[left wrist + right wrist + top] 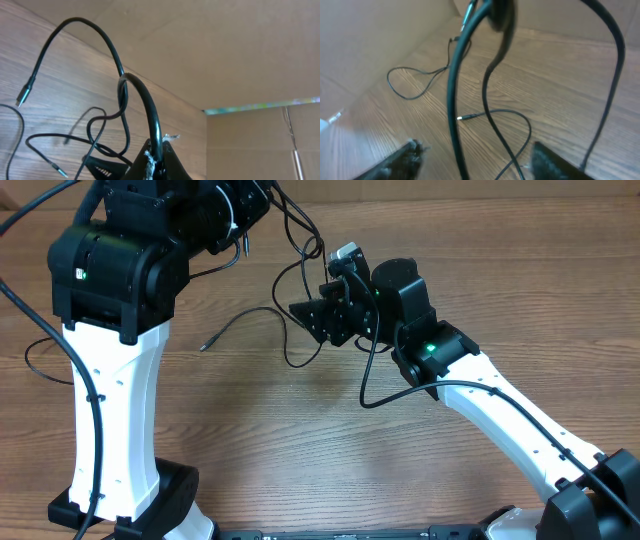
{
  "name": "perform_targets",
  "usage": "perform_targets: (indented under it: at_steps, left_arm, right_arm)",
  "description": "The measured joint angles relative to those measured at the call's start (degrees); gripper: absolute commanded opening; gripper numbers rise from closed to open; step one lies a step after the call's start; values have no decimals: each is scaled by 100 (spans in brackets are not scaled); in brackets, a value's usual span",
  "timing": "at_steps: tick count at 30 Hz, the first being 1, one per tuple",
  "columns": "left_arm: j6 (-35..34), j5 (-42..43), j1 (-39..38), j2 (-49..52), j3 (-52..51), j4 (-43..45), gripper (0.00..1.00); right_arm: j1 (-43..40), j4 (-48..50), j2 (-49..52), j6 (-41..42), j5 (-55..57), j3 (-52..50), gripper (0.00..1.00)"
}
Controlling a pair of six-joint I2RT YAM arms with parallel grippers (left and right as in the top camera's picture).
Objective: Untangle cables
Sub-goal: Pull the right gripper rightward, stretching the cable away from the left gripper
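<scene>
Cables pinched in the left gripper; right gripper open around loose strands.

Thin, glossy black cables [75,20] arched up in a smooth curve from the left gripper [157,159], its jaws pressed together on one strand. Slack loops hung down and trailed over the matte wood-grain table [300,440] between the arms. A silver-tipped plug [203,346] lay on the wood. The right gripper [475,160] had its fingers [402,157] spread wide. Two strands passed between them, but contact could not be told. A plain tan panel [235,55] stood behind.

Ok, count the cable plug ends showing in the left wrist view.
2: one plug end at far left on the arching cable, a second plug end at bottom left. More may be hidden outside this view.
</scene>
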Motion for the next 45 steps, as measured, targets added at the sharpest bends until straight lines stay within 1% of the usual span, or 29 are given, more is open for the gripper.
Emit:
perform_targets:
  at_steps: [1,3,4,5,6,10,14,18,21,26,28,31,35,40,45]
  left_arm:
    - [-7,24,0,0,0,0,4]
    - [-46,70,0,0,0,0,4]
    - [-61,94,0,0,0,0,4]
    - [-66,111,0,0,0,0,4]
    - [-68,127,0,0,0,0,4]
    - [-87,146,0,0,0,22,4]
    - [-90,46,2,0,0,127,4]
    - [-87,-374,2,0,0,166,4]
    - [-87,-909,2,31,0,184,4]
    - [-31,-1572,127,229,0,299,4]
    - [70,-1692,260,341,-2,323,4]
    - [136,-1792,514,450,-2,328,4]
    - [275,-1832,933,476,-2,323,4]
    - [472,-1832,1373,476,-2,229,4]
    - [828,-1856,1700,476,-2,146,4]
  right_arm:
    - [-2,4,4,11,11,0,63]
    - [-2,22,22,-13,28,0,47]
    - [-2,46,37,-28,39,0,33]
    - [-2,57,57,31,48,0,11]
    - [-2,76,70,-15,59,0,4]
    - [-2,109,98,28,-72,0,4]
    - [-2,131,98,28,-713,0,4]
    - [-2,129,96,28,-1545,0,4]
    - [-2,116,11,-2,-2109,0,4]
    - [-13,-293,-654,-221,-2754,0,4]
    - [-61,-772,-1106,-378,-2839,0,4]
    - [-284,-1613,-1768,-531,-2577,9,4]
    - [-782,-2806,-2280,-590,-1576,15,4]
    - [-1464,-3864,-2328,-431,-212,15,4]
    - [-2299,-4605,-2323,240,1305,15,4]
